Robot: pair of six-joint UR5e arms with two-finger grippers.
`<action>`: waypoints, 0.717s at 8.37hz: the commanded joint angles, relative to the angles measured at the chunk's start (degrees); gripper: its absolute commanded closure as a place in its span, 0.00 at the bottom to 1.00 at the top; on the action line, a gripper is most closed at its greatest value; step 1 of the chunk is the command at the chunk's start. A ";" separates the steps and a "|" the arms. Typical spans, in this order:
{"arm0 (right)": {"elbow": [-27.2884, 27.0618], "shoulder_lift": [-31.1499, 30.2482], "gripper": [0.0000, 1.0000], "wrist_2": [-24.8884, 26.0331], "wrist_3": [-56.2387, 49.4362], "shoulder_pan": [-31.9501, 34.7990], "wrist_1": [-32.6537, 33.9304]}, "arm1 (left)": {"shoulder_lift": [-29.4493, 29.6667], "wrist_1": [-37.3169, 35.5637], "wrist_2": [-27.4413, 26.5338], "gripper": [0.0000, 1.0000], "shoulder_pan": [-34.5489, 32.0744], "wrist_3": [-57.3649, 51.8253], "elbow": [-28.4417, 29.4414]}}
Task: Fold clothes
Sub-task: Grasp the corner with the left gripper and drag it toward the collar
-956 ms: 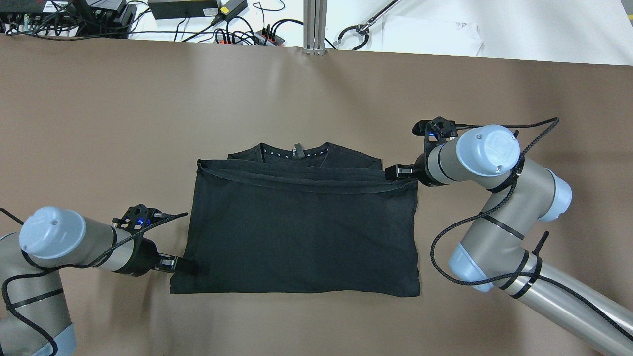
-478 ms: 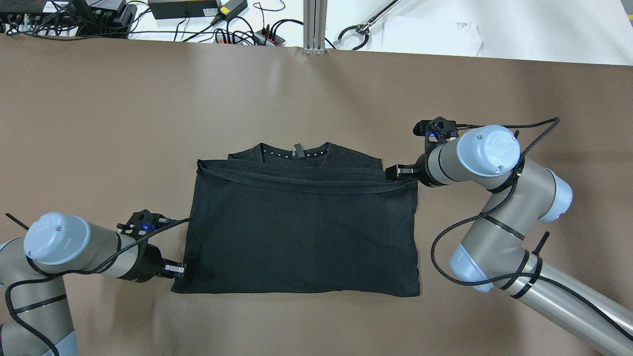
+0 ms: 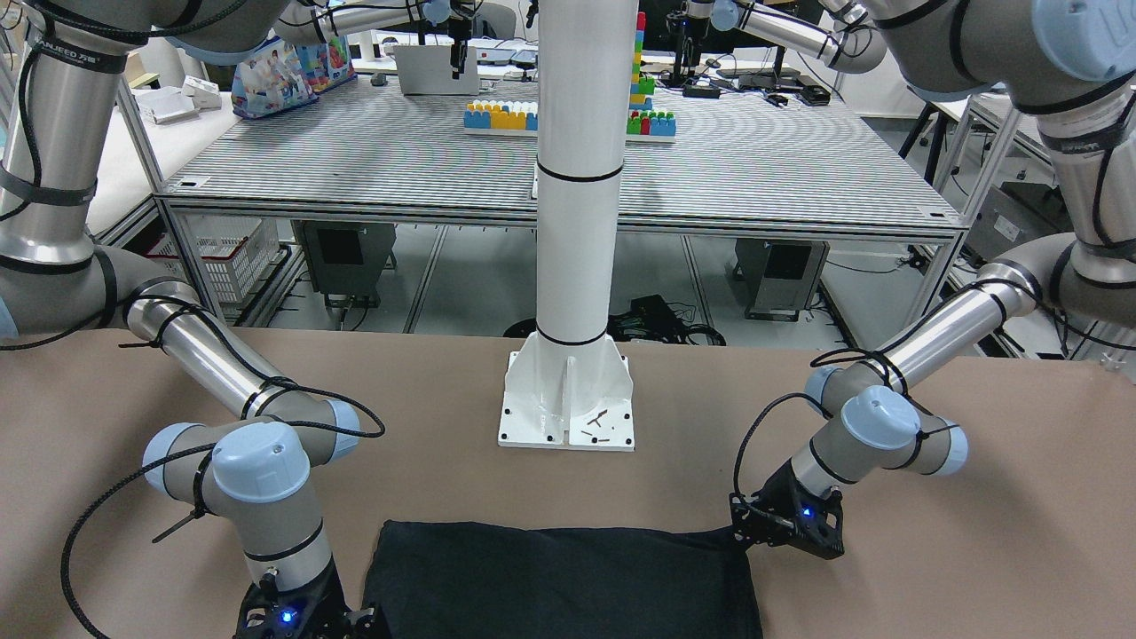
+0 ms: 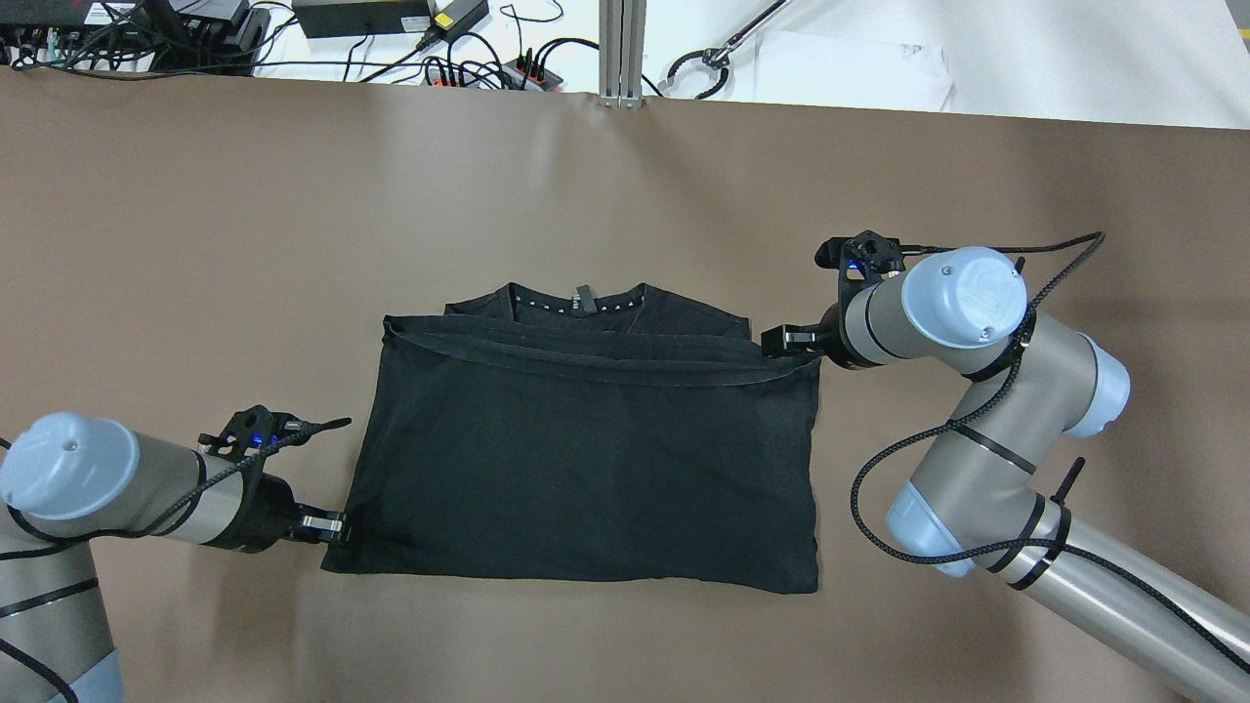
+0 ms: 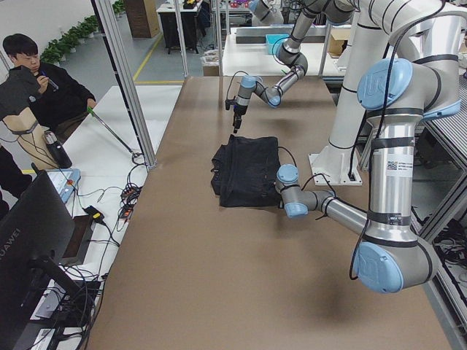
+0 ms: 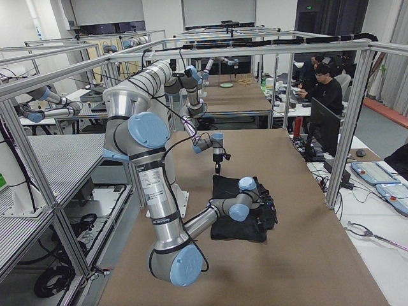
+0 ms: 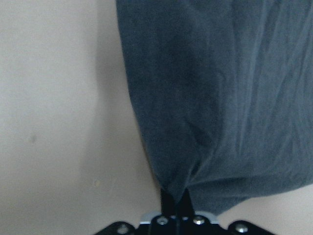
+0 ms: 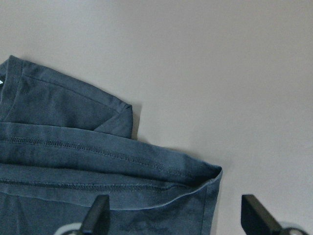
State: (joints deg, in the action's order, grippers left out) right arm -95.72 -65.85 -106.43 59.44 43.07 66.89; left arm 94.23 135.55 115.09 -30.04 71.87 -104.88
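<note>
Behind clothes [image 4: 586,469] — white post [image 3: 572,222], seemingly bolted

left pincer [image 4: 335,528] pulled outward, clothes [image 4: 586,469] corner dragged

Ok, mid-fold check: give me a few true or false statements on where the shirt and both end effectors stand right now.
1. The left end effector is shut on a near corner of the shirt. True.
2. The right end effector is clamped on the shirt. False: its fingers are spread wide, at the shirt's far right corner.
3. The collar is hidden under the fold. False: it shows beyond the folded hem, on the far side.
4. The shirt lies flat on the table, apart from the white post. True.
</note>
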 commanded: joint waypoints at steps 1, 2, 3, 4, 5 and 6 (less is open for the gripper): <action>0.18 0.02 0.06 0.00 0.06 0.00 -0.09 | -0.28 -0.81 0.48 1.00 -6.75 -0.94 0.19; 0.18 -0.06 0.06 0.00 0.06 0.00 -0.09 | 4.77 -3.69 3.09 1.00 -12.35 -1.99 4.38; 0.18 -0.06 0.06 0.00 0.06 0.00 -0.09 | 12.13 -7.55 4.51 1.00 -16.50 -7.04 10.16; 0.27 -0.06 0.06 0.08 0.24 0.00 -0.09 | 17.34 -9.50 4.09 1.00 -18.63 -11.01 16.66; 0.27 -0.06 0.06 0.08 0.33 0.00 -0.09 | 23.31 -9.43 4.00 1.00 -21.61 -13.14 24.12; 0.01 -0.06 0.06 -0.09 0.59 0.00 -0.18 | 30.85 -9.52 3.83 1.00 -23.81 -15.16 32.89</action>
State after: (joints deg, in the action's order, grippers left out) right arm -95.49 -65.91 -106.38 59.69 43.07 66.79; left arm 112.53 127.03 119.00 -48.99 61.27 -86.64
